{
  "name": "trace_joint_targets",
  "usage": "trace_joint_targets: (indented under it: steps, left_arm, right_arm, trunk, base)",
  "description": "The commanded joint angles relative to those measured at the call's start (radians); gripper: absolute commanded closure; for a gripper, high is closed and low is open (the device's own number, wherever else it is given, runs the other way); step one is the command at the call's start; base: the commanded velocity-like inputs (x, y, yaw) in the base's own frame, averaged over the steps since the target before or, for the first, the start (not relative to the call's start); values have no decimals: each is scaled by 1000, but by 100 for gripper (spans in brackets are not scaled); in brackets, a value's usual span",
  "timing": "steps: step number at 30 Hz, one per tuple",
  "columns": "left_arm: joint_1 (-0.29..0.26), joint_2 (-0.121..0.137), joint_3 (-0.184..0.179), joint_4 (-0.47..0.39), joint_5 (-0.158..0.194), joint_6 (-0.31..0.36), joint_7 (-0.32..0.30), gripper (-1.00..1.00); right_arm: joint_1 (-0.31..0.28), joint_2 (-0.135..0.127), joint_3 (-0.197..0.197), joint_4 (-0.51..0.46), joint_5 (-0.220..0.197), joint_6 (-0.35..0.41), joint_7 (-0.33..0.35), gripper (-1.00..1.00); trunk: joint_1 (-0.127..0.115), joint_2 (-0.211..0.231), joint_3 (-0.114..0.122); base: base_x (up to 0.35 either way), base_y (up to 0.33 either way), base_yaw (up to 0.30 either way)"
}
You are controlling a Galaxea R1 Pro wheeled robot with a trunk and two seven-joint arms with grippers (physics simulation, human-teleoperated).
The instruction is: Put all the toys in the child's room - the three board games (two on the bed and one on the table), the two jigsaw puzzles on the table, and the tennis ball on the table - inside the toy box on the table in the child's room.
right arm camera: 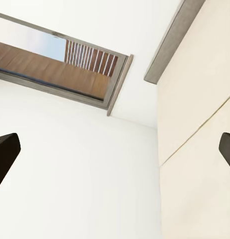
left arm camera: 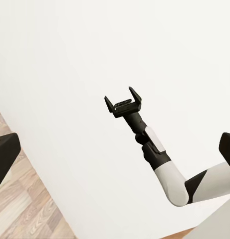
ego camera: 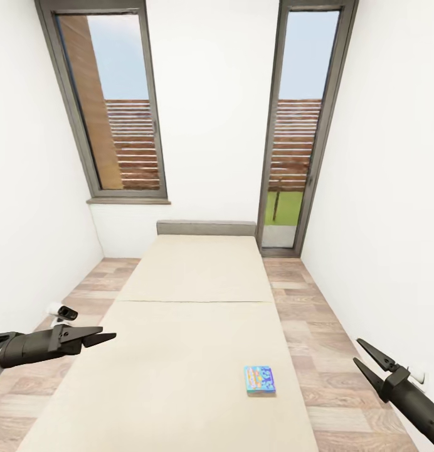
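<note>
From my head, I look down the bed (ego camera: pixel 198 295), its beige mattress running away to a grey headboard (ego camera: pixel 206 227) under the white end wall. Two tall windows (ego camera: pixel 110 107) flank it, and wood-plank floor (ego camera: pixel 330 376) lies along both sides. Nothing stands between my arms and the mattress. One board game (ego camera: pixel 259 380) (blue with orange print) lies flat on the near part of the bed, toward my right. My left claw (ego camera: pixel 103 339) hangs over the bed's left edge, fingers spread wide and empty, well apart from the game. My right claw (ego camera: pixel 366 356) is spread and empty over the floor beside the bed, nearer the game.

From my left wrist, I see white wall and, across the room, my right claw (left arm camera: pixel 123 101) spread wide.

From my right wrist, mattress, headboard (right arm camera: pixel 169 42) and a window (right arm camera: pixel 60 67) show.
</note>
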Motion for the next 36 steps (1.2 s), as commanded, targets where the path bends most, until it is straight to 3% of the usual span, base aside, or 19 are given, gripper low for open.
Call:
trace_joint_targets:
  steps: [1,36]
  left_arm:
    - [-1,0,-1,0,0,11,-3,-100]
    - [-1,0,-1,0,0,11,-3,-100]
  right_arm:
    - [0,0,-1,0,-2,5,1,-100]
    - [0,0,-1,-4,-2,4,-1,-100]
  trunk:
    - [1,-2,-2]
    - [1,-2,2]
  base:
    - [0,-42,-23]
    - [60,-7,-37]
